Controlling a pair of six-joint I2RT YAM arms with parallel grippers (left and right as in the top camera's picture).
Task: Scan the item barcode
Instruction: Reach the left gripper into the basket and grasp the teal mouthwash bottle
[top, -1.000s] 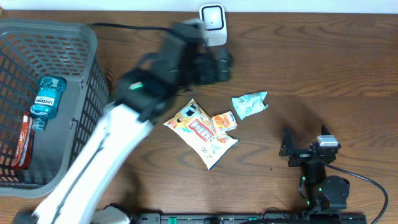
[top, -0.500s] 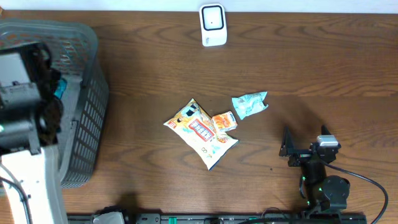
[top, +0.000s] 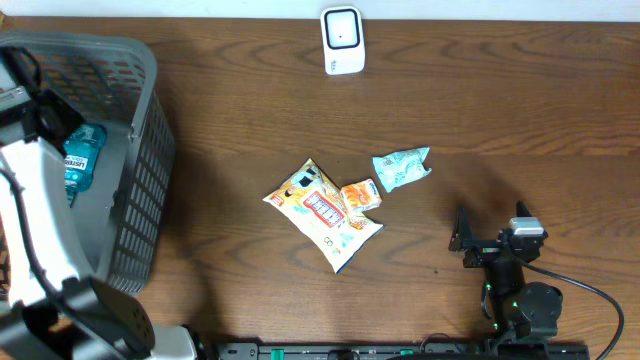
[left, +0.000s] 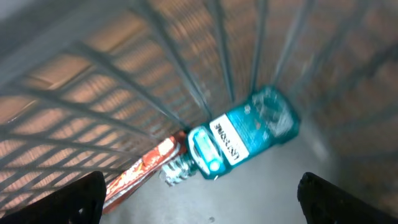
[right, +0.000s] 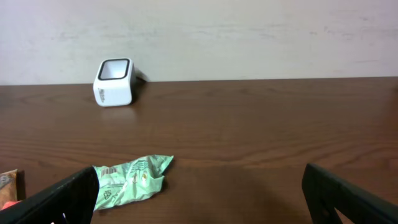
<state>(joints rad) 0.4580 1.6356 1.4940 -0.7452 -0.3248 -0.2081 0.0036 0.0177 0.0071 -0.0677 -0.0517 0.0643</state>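
**Left arm over the basket, three packets lying on the tabletop**

The left arm reaches over a grey mesh basket (top: 140, 150) at the left edge of the wooden tabletop (top: 500, 100). The left gripper (left: 202, 202) has its fingers spread wide apart with nothing between them. It looks down into the basket. A teal mouthwash bottle (left: 249, 134) lies there on its side, with a red packet (left: 140, 171) just beside its cap end.

The white barcode scanner (top: 341, 40) stands at the far edge of the tabletop, near the middle. Three items lie in the centre, well apart from the scanner. They are a large yellow and white snack bag (top: 322, 215), a small orange packet (top: 361, 195) touching its right edge, and a crumpled green packet (top: 401, 168) just to the right.

The right gripper (right: 202, 199) sits low at the near right, fingers fully apart and empty. It faces the green packet and the scanner.
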